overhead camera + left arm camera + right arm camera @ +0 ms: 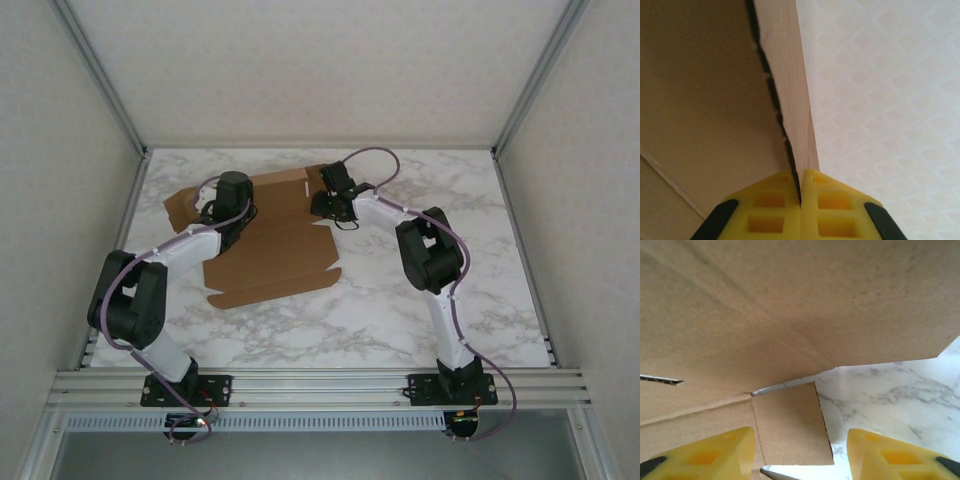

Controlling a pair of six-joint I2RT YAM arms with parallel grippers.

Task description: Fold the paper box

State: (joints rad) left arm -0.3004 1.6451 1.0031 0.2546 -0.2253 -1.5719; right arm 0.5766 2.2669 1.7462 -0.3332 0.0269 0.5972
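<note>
The paper box [270,265] is a brown cardboard sheet lying partly unfolded on the left half of the marble table, with its far panels raised. My left gripper [232,192] is at the sheet's far left part. In the left wrist view this gripper [801,172] is shut, its yellow fingers [767,205] pinching the thin edge of an upright cardboard panel [787,75]. My right gripper [332,205] is at the sheet's far right corner. In the right wrist view it [800,440] is open, a small flap [790,425] lying between its separated fingers under a large cardboard panel [790,305].
White patterned walls and aluminium posts [105,90] close in the marble table [450,200] on three sides. Bare marble lies to the right of the cardboard and along the near edge. The arm bases sit on the front rail [320,385].
</note>
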